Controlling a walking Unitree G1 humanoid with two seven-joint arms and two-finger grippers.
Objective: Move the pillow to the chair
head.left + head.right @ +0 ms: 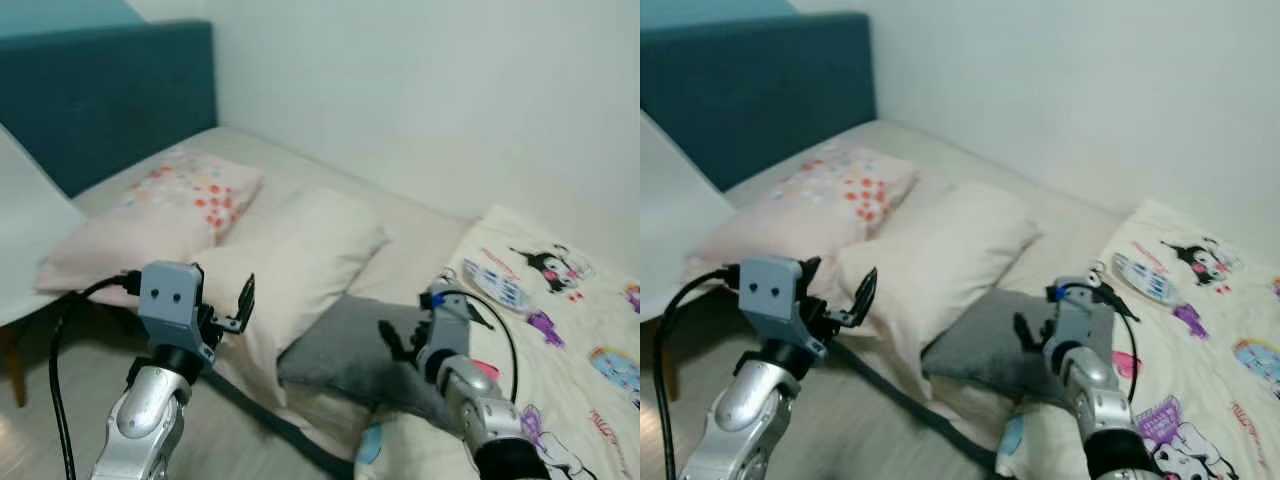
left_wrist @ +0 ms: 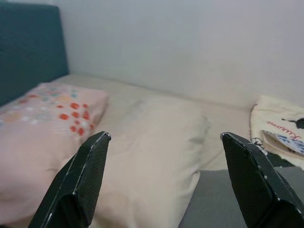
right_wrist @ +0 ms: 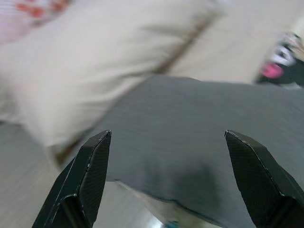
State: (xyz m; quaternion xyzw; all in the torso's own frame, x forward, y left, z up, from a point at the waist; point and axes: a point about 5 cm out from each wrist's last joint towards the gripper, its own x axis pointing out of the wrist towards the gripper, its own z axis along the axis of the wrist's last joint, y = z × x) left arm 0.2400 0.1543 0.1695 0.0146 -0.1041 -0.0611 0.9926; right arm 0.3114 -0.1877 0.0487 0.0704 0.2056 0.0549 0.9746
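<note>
Three pillows lie on the bed: a pink one with red and orange dots (image 1: 160, 215) by the headboard, a cream one (image 1: 295, 255) in the middle, and a grey one (image 1: 345, 355) at the bed's near edge. My left gripper (image 1: 232, 308) is open, held in the air just short of the cream pillow's (image 2: 152, 156) near end. My right gripper (image 1: 402, 342) is open too and hovers over the grey pillow (image 3: 190, 137), with nothing between its fingers.
A teal headboard (image 1: 110, 95) stands at the back left and a white wall runs behind the bed. A cartoon-print blanket (image 1: 560, 320) covers the right of the bed. A white panel (image 1: 25, 235) juts in at the left, above bare floor (image 1: 60, 400).
</note>
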